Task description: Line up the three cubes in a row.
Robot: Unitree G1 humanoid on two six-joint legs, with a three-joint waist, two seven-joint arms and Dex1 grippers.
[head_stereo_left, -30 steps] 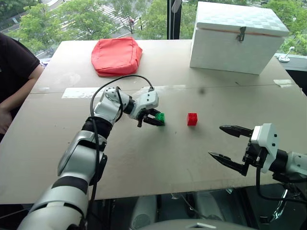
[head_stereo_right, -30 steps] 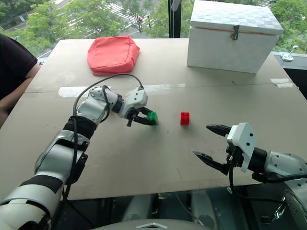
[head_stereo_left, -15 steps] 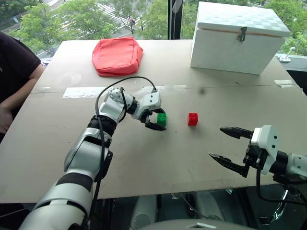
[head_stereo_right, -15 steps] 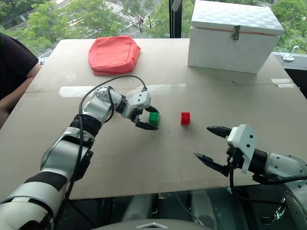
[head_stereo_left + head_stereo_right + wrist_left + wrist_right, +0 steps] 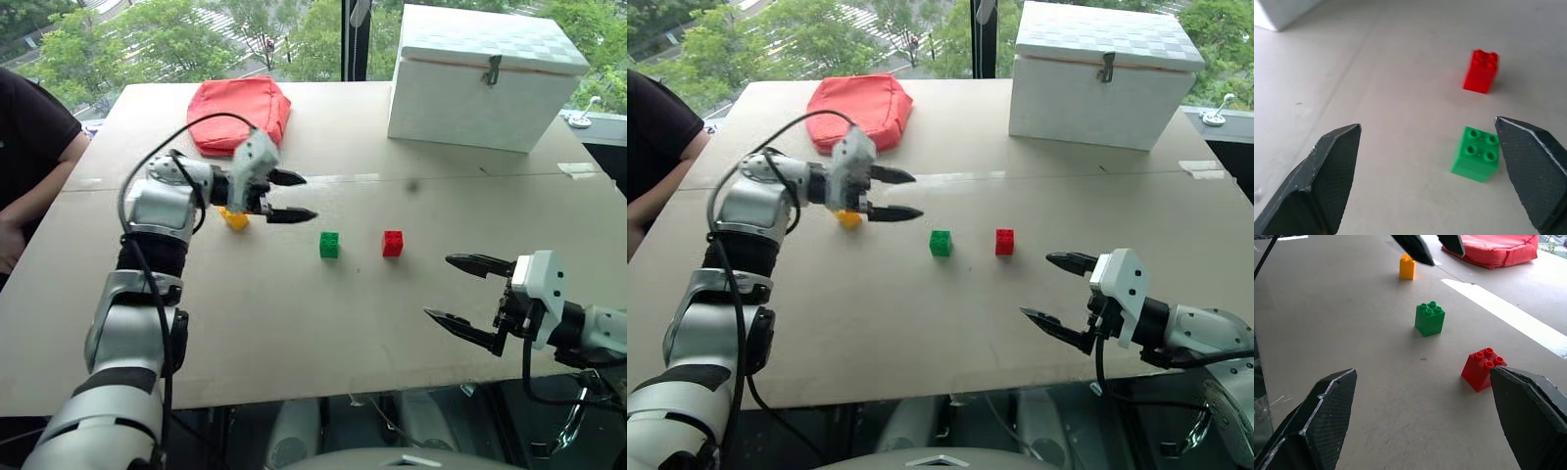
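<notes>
- We are looking down on a wide tan tabletop (image 5: 294, 333) that is carrying everything here.
- A big white box (image 5: 487, 78) with a metal latch is sitting at the far right of the tabletop.
- A person's dark sleeve and arm (image 5: 29, 147) are resting at the tabletop's left edge.
- A red fabric pouch (image 5: 238, 113) is lying at the far side, left of the box.
- Our left gripper (image 5: 291, 196) is hovering above the tabletop near the pouch, its jaws spread wide and grasping nothing.
- Our right gripper (image 5: 460, 292) is hanging near the front right edge, its jaws likewise released and empty.
- The green cube (image 5: 329, 245) is standing studs up near the middle of the tabletop, apart from both grippers.
- The red cube (image 5: 393, 243) is standing just to the right of the green one, with a gap between them, roughly level with it.
- The yellow cube (image 5: 235, 217) is sitting well to the left of the green one and a bit farther back, partly hidden under our left gripper.
</notes>
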